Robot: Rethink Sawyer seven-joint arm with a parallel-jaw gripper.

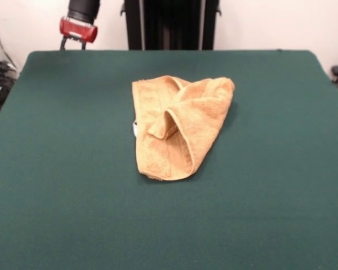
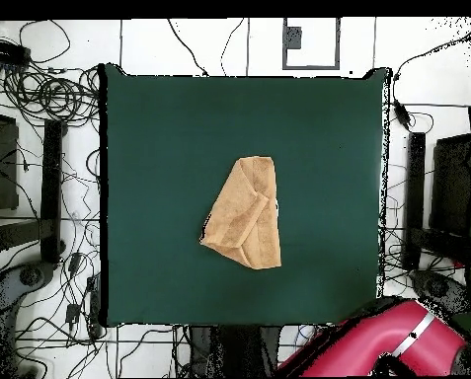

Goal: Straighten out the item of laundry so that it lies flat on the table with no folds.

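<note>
Dark green felt covers the table (image 1: 56, 185), by far the biggest thing here, w/ the golden-tan towel (image 1: 177, 126) lying about mid-table, well apart from every edge. The towel is bunched and folded over itself: in the front view a flap crosses from the right over the middle, w/ a raised ridge and a pocket under it, and a bit of white tag (image 1: 134, 128) peeks at its left edge. The arm (image 1: 80, 19) shows only as a red and black end at the far left corner, off the cloth; the gripper's tips are visible in the front view, and they're spread. Risks, as I judge them: pinching two layers at the ridge instead of one would drag the whole bundle across the felt w/o opening it; terry on felt prob. grips, so a pull may roll a fresh fold under; a grab at the tag could slip off. Containers: none in sight, nothing held in anything.
</note>
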